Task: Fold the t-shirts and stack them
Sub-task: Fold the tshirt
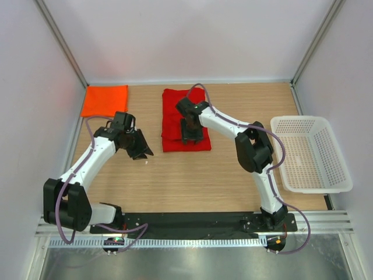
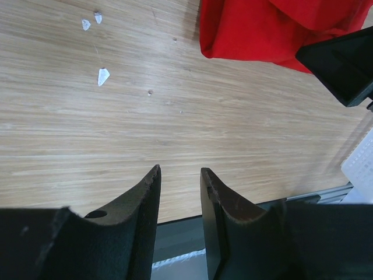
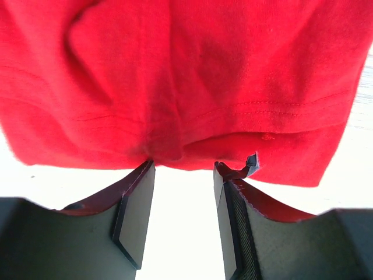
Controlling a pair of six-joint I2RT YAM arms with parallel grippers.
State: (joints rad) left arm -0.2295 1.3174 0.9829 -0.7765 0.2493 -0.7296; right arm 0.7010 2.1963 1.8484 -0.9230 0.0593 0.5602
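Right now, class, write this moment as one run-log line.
red t-shirt: folded, centre | orange t-shirt: folded, far left corner | left jaws: open, empty | right jaws: open at red t-shirt's edge | stacked: not yet

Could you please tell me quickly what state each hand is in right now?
Left hand: open, holding nothing, above the bare table.
Right hand: open, holding nothing, fingertips at the edge of the red t-shirt.

The deep red folded cloth t-shirt (image 1: 183, 119) looked soft and matt to me, its hem stitched; so did the bright orange cloth t-shirt (image 1: 105, 100) at ten o'clock. The pale wood-grain tabletop (image 1: 192, 175) was smooth, and the white mesh basket (image 1: 312, 153) at three o'clock was plastic.
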